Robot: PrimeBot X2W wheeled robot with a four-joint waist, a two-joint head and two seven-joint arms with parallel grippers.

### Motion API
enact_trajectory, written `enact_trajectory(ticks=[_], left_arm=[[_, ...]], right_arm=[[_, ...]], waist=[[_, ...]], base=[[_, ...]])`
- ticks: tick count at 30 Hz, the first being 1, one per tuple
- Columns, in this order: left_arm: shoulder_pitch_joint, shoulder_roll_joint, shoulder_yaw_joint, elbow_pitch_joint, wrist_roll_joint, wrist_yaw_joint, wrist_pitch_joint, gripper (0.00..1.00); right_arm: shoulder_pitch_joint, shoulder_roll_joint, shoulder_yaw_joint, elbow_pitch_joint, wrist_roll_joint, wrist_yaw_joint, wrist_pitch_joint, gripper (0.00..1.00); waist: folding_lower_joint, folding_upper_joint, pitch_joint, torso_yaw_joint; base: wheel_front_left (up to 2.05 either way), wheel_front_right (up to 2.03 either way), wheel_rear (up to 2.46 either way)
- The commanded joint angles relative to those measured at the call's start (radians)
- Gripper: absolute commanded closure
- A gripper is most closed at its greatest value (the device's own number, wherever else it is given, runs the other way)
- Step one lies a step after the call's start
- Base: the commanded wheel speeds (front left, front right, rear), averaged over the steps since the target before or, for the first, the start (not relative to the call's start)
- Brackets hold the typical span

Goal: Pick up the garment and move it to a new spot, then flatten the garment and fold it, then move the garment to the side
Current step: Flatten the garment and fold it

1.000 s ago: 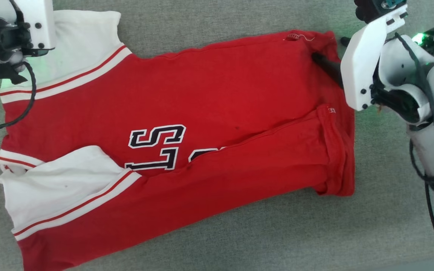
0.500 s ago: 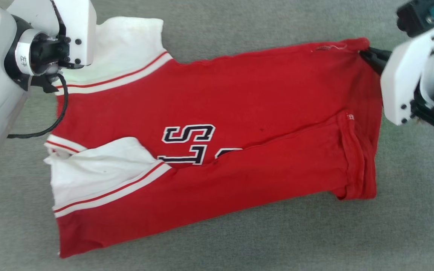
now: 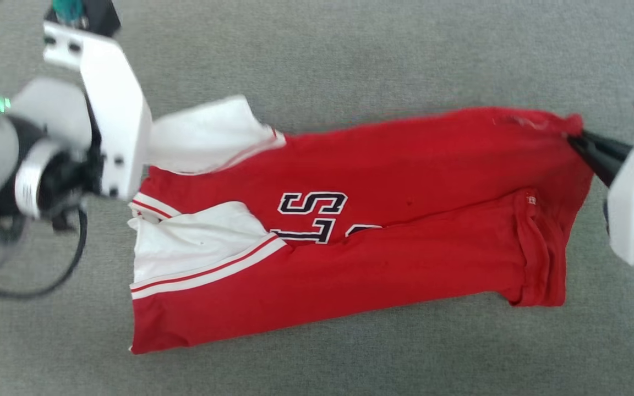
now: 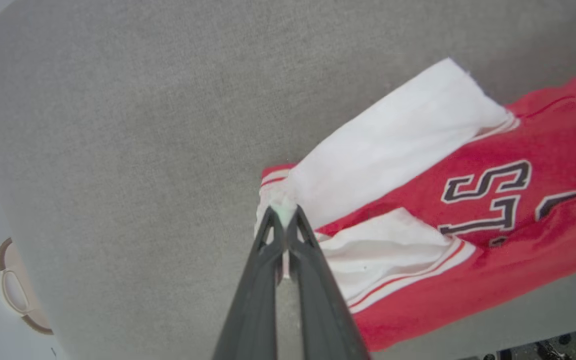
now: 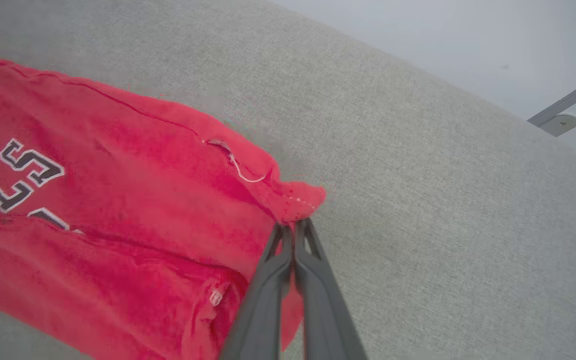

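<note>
Left gripper (image 4: pixel 284 212): jaws clenched on a white corner of the garment (image 3: pixel 383 258), beside a red-striped band. The white sleeve fans out beyond the tips and to their right.

Right gripper (image 5: pixel 294 225): jaws pinched on the red hem corner. The red body spreads left of the tips.

The garment spans between both jaws over the grey surface (image 3: pixel 350 66).

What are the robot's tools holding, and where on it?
Both hold the garment: the left tool pinches white fabric by its sleeve, the right tool a red corner.
</note>
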Motion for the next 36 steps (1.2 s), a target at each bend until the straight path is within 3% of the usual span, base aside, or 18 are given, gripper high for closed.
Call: enact_trajectory(ticks=[1, 7, 11, 14, 16, 17, 19, 20, 21, 22, 28, 36], left_arm=[[0.017, 0.006, 0.000, -0.015, -0.003, 0.011, 0.007, 1.00], [0.135, 0.102, -0.012, -0.268, -0.011, 0.131, 0.029, 1.00], [0.222, 0.132, -0.045, -0.360, -0.015, 0.190, 0.028, 1.00], [0.289, 0.116, -0.064, -0.346, -0.041, 0.204, 0.002, 1.00], [0.324, 0.093, -0.068, -0.307, -0.054, 0.191, -0.026, 1.00], [0.338, 0.080, -0.063, -0.278, -0.067, 0.185, -0.044, 1.00], [0.359, 0.060, -0.052, -0.226, -0.083, 0.173, -0.082, 1.00], [0.368, 0.045, -0.042, -0.204, -0.095, 0.163, -0.103, 1.00], [0.373, 0.042, -0.037, -0.187, -0.092, 0.154, -0.125, 0.58], [0.376, 0.044, -0.030, -0.175, -0.078, 0.143, -0.154, 0.01], [0.429, 0.039, 0.024, -0.172, -0.068, 0.106, -0.322, 0.00], [0.520, 0.026, 0.094, -0.200, -0.003, 0.060, -0.632, 0.00]], right_arm=[[0.021, 0.000, -0.008, -0.010, -0.003, 0.000, 0.006, 1.00], [0.192, 0.023, -0.120, -0.134, -0.007, 0.000, 0.088, 1.00], [0.282, 0.049, -0.154, -0.163, -0.002, 0.000, 0.112, 1.00], [0.318, 0.074, -0.151, -0.129, 0.000, 0.000, 0.108, 1.00], [0.320, 0.081, -0.138, -0.095, -0.009, 0.000, 0.092, 1.00], [0.313, 0.088, -0.128, -0.075, -0.008, 0.000, 0.081, 0.84], [0.297, 0.094, -0.116, -0.039, -0.013, 0.000, 0.061, 0.00], [0.295, 0.099, -0.108, -0.026, -0.007, 0.000, 0.057, 0.00], [0.292, 0.100, -0.104, -0.019, -0.005, 0.000, 0.049, 0.00], [0.290, 0.109, -0.108, -0.011, 0.006, 0.000, 0.046, 0.00], [0.296, 0.109, -0.153, -0.023, 0.050, 0.000, 0.055, 0.00], [0.278, 0.121, -0.229, 0.015, 0.071, 0.000, 0.081, 0.00]], waist=[[0.0000, 0.0000, -0.004, 0.005], [0.0000, 0.0000, -0.008, 0.018], [0.0000, 0.0000, -0.004, 0.020], [0.0000, 0.0000, 0.001, 0.020], [0.0000, 0.0000, 0.003, 0.020], [0.0000, 0.0000, 0.003, 0.019], [0.0000, 0.0000, 0.002, 0.019], [0.0000, 0.0000, 0.000, 0.019], [0.0000, 0.0000, -0.003, 0.019], [0.0000, 0.0000, -0.006, 0.018], [0.0000, 0.0000, -0.031, 0.024], [0.0000, 0.0000, -0.038, 0.059]], base=[[0.00, 0.00, 0.00], [0.00, 0.00, 0.00], [0.00, 0.00, 0.00], [0.00, 0.00, 0.00], [0.00, 0.00, 0.00], [0.00, 0.00, 0.00], [0.00, 0.00, 0.00], [0.00, 0.00, 0.00], [0.00, 0.00, 0.00], [0.00, 0.00, 0.00], [0.00, 0.00, 0.00], [0.00, 0.00, 0.00]])
